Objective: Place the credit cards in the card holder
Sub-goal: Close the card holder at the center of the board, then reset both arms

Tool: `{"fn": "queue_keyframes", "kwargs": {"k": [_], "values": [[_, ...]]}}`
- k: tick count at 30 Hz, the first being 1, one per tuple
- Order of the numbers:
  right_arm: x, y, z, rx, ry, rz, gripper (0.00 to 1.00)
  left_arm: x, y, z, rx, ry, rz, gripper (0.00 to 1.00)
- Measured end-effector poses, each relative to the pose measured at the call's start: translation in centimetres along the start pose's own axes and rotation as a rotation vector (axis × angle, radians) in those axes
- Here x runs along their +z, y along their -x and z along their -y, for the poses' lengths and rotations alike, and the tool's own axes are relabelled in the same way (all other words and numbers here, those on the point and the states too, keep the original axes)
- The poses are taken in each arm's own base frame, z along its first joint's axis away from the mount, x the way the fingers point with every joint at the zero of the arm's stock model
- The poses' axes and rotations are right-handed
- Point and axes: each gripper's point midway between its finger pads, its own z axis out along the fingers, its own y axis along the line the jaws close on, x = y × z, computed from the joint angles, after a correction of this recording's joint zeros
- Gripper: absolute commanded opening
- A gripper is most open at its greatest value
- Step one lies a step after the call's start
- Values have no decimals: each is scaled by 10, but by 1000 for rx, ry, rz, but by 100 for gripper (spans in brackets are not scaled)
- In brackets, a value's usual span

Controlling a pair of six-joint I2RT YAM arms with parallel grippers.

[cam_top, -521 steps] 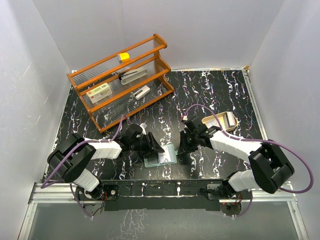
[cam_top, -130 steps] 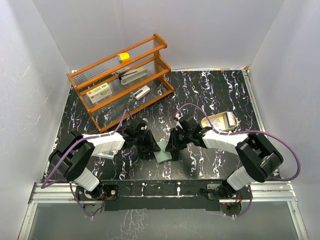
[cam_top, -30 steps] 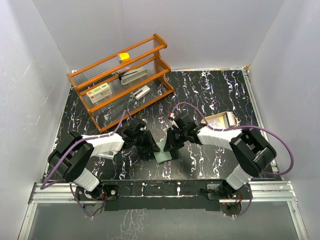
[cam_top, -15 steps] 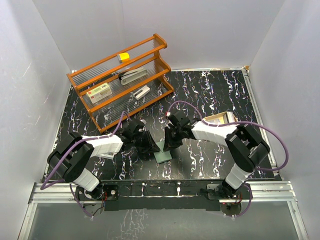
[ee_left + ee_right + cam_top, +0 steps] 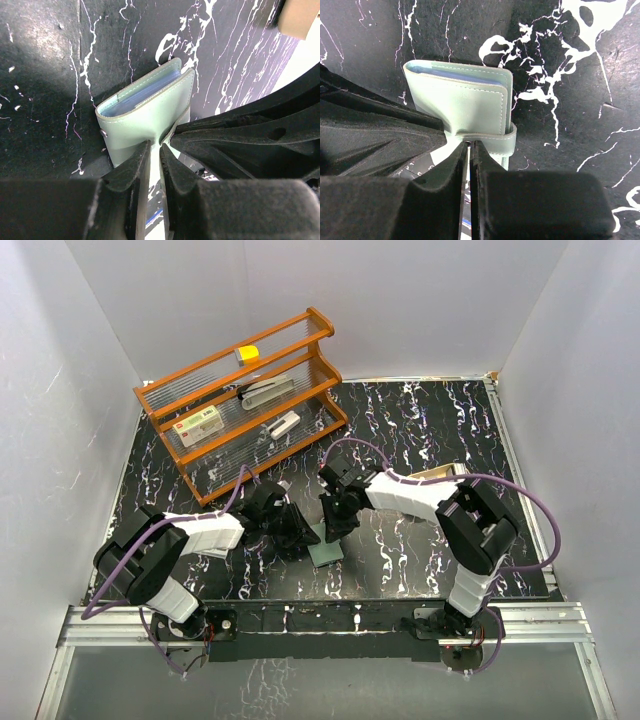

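Nearest, on the glossy black table (image 5: 420, 430) veined with white: the card holder (image 5: 325, 552), folded flat, with a soft pale-green leather-like skin, stitched edges, rounded corners and blue-grey leaves inside, wedged between both pincers. From the left, the left pincer (image 5: 155, 147), matte black fingers almost closed, pinching a thin green flap of the holder. From the right, the right pincer (image 5: 469, 146), squeezed nearly shut right at the strap; actual hold there impossible to tell. Farther back, a slatted orange wooden rack (image 5: 240, 400) with a white red-labelled box (image 5: 200, 422).
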Motion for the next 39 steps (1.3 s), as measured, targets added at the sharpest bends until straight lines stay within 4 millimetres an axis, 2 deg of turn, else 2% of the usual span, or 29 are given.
{"fn": "queue_keyframes", "kwargs": {"k": [6, 12, 18, 21, 23, 26, 30, 32, 33, 34, 35, 37, 39], "values": [[1, -1, 1, -12, -39, -34, 6, 0, 0, 1, -1, -7, -1, 13], [0, 0, 0, -29, -48, -30, 7, -1, 0, 2, 3, -5, -1, 22], [-8, 5, -5, -54, -43, 28, 19, -4, 0, 4, 29, 37, -7, 25], [-12, 9, -7, -75, -57, 64, 25, -16, 3, 3, 47, 87, 17, 32], [-16, 16, -4, -88, -75, 112, 30, -28, 9, 10, 67, 102, 49, 36], [-35, 22, 3, -101, -99, 196, 36, -51, 24, 36, 114, 91, 123, 40], [-77, 39, -2, -109, -97, 353, 49, -88, 44, 78, 188, 40, 226, 48], [-101, 46, -6, -110, -84, 431, 54, -105, 48, 92, 217, 21, 263, 52], [-113, 49, -9, -110, -75, 470, 58, -113, 49, 97, 229, 16, 276, 81], [-124, 51, -11, -111, -65, 503, 65, -120, 51, 101, 240, 14, 290, 96], [-133, 52, -13, -109, -55, 531, 73, -128, 52, 105, 257, 12, 302, 98], [-154, 54, -17, -105, -33, 589, 97, -141, 53, 110, 268, 9, 325, 99], [-171, 53, -18, -101, -19, 632, 98, -155, 53, 115, 279, -1, 352, 99]]}}
